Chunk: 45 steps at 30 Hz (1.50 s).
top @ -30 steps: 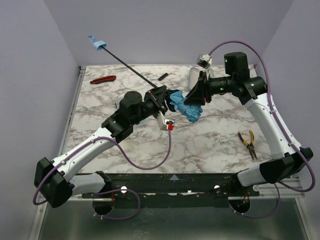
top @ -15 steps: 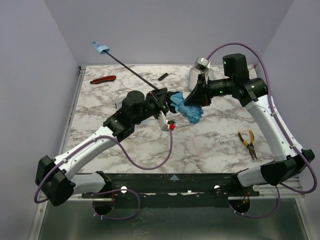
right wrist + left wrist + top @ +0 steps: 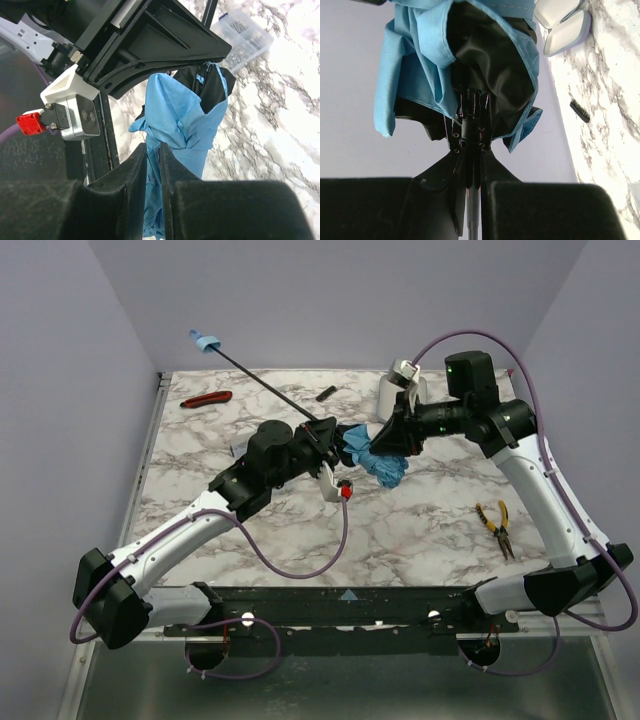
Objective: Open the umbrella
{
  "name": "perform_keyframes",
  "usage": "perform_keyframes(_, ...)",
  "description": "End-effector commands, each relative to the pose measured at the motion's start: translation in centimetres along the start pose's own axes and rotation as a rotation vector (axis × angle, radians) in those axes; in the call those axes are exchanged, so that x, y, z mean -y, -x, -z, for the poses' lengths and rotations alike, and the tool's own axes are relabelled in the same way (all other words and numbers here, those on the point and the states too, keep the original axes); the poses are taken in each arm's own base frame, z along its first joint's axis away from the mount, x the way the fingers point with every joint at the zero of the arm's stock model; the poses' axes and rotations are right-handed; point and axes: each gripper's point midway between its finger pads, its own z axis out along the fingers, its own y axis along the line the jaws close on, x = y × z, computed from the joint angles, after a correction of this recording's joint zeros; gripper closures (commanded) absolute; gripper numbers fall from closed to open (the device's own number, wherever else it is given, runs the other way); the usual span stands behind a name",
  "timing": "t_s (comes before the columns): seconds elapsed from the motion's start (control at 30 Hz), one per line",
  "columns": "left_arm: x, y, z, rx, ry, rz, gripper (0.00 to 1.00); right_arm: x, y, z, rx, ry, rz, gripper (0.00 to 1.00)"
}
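The umbrella is held above the table between both arms. Its thin black shaft (image 3: 265, 388) runs up-left to the small blue handle (image 3: 205, 341). The sky-blue canopy (image 3: 378, 462) with black underside hangs bunched and partly folded. My left gripper (image 3: 322, 436) is shut on the shaft just behind the runner, as the left wrist view (image 3: 472, 159) shows, with the canopy (image 3: 420, 65) ahead. My right gripper (image 3: 392, 438) is shut on a fold of the blue canopy (image 3: 175, 115), pinched between its fingertips (image 3: 153, 150).
A red-handled tool (image 3: 207, 398) lies at the back left, a small black part (image 3: 325, 393) at the back middle, and yellow-handled pliers (image 3: 495, 524) at the right. A pale lavender case (image 3: 565, 25) lies behind the canopy. A clear plastic box of small parts (image 3: 243, 34) sits beyond the left gripper.
The umbrella handle has shifted slightly right and down. The right wrist has turned a little. The left grip is unchanged; the right gripper has closed further.
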Motion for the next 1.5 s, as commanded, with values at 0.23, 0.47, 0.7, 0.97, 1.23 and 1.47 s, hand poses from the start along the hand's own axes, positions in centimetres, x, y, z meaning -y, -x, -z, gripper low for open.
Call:
perform_keyframes(0.23,-4.9,-0.6,0.9,-0.029,0.138,0.029,1.0,1.0,-2.6,-0.3,-0.096,-0.081,-0.042,0.81)
perform_keyframes(0.47,-4.8,-1.0,0.5,-0.045,0.136,0.053,1.0,0.8,-2.4,-0.2,-0.107,-0.064,-0.029,1.0)
perform_keyframes(0.7,-4.4,-2.6,-0.4,-0.11,0.121,0.102,1.0,-4.2,0.5,0.2,-0.029,0.137,0.075,1.0)
perform_keyframes(0.97,-4.3,-3.2,-0.5,-0.132,0.121,0.126,1.0,-4.6,-2.0,-0.6,-0.138,0.136,0.102,1.0)
perform_keyframes(1.23,-4.2,-3.9,0.0,-0.14,0.121,0.143,1.0,-2.4,-4.6,-0.2,-0.233,0.017,0.136,1.0)
perform_keyframes(1.47,-3.7,-3.5,0.3,-0.12,0.123,0.116,1.0,-3.3,-1.5,0.4,-0.129,0.004,0.185,0.55)
